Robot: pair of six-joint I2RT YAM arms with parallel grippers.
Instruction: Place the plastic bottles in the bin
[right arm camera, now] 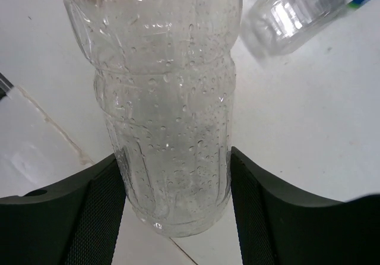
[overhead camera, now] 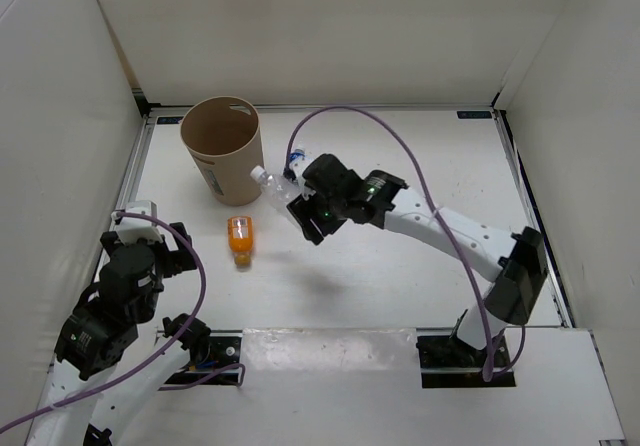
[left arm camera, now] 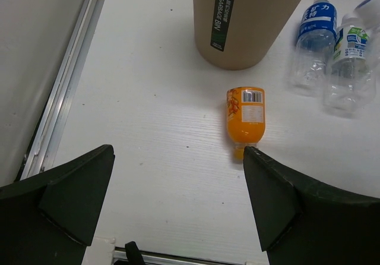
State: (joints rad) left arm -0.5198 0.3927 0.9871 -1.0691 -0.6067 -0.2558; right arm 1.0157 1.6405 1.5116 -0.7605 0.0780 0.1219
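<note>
My right gripper (overhead camera: 303, 213) is shut on the plain clear bottle (overhead camera: 272, 188) and holds it tilted above the table, its white cap toward the tan bin (overhead camera: 222, 146). In the right wrist view the bottle (right arm camera: 172, 110) fills the gap between the pads, gripper (right arm camera: 175, 199). The short orange bottle (overhead camera: 240, 239) lies on the table in front of the bin. My left gripper (overhead camera: 183, 251) is open and empty, left of the orange bottle (left arm camera: 246, 115). In the left wrist view the blue-label bottle (left arm camera: 313, 42) and the white-green-label bottle (left arm camera: 347, 60) lie right of the bin (left arm camera: 249, 21).
White walls enclose the table on the left, back and right. A metal rail (left arm camera: 59, 104) runs along the table's left edge. Another clear bottle (right arm camera: 303, 9) lies on the table below my right gripper.
</note>
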